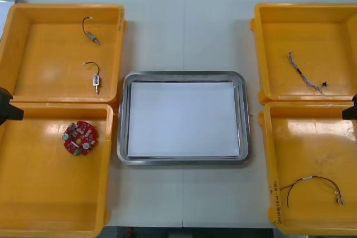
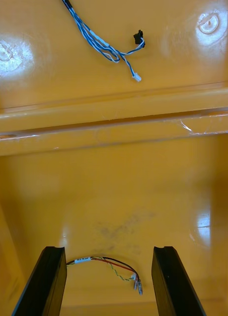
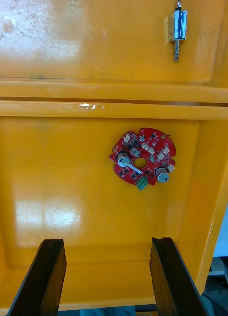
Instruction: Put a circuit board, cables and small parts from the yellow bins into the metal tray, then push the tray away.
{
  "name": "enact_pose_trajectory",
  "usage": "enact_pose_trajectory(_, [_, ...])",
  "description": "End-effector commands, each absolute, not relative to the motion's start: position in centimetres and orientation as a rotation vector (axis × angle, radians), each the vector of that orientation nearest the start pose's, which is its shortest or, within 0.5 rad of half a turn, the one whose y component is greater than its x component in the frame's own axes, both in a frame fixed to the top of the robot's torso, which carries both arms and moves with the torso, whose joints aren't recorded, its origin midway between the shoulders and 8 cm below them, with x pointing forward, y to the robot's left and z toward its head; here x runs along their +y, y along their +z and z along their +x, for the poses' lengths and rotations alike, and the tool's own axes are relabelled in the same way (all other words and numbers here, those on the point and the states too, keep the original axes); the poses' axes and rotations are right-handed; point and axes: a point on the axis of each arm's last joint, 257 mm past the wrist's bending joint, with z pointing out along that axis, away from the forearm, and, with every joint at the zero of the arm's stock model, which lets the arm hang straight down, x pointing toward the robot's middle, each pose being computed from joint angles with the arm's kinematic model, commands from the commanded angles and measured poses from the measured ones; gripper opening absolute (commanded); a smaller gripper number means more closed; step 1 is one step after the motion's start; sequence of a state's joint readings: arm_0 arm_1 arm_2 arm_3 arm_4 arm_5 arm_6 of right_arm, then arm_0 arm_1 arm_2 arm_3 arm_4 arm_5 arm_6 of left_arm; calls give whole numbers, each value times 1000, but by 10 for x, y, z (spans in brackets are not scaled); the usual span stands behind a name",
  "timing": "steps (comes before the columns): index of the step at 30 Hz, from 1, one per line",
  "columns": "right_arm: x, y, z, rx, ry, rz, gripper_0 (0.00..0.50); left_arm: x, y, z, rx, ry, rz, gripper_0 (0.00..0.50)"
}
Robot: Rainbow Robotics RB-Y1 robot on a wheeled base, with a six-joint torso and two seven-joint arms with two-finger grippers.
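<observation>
**Tray unloaded, no step done**

The rectangular metal tray point(image 1: 183, 74), white inside, sat bare at mid-tabletop point(image 1: 184, 32). The round red circuit board point(image 1: 80, 137) lay in the near left yellow bin point(image 1: 33, 215), with two small metal parts point(image 1: 96, 81) in the far left yellow bin point(image 1: 44, 54). The twisted blue and white cable point(image 1: 304, 74) and the red and yellow cable point(image 1: 310, 181) lay in the right-side bins. The left pincer point(image 3: 106, 276) hung spread over the board's bin. The right pincer point(image 2: 108, 281) hung spread over the red and yellow cable. Judged: all loading and the push were yet to do.
</observation>
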State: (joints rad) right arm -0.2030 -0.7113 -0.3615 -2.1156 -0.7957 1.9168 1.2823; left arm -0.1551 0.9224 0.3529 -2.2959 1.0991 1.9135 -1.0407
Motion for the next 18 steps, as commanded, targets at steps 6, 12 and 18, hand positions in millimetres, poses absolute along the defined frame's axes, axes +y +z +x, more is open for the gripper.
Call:
enact_pose_trajectory(6, [-401, -156, 384, 2648, -13, 125, 500, 359, -115, 347, 2655, -6, 36, 500])
enact_pose_trajectory(12, [-401, -156, 384, 2648, -13, 125, 500, 359, -115, 347, 2655, -6, 36, 500])
enact_pose_trajectory(18, [-401, -156, 384, 2648, -13, 125, 500, 359, -115, 347, 2655, -6, 36, 500])
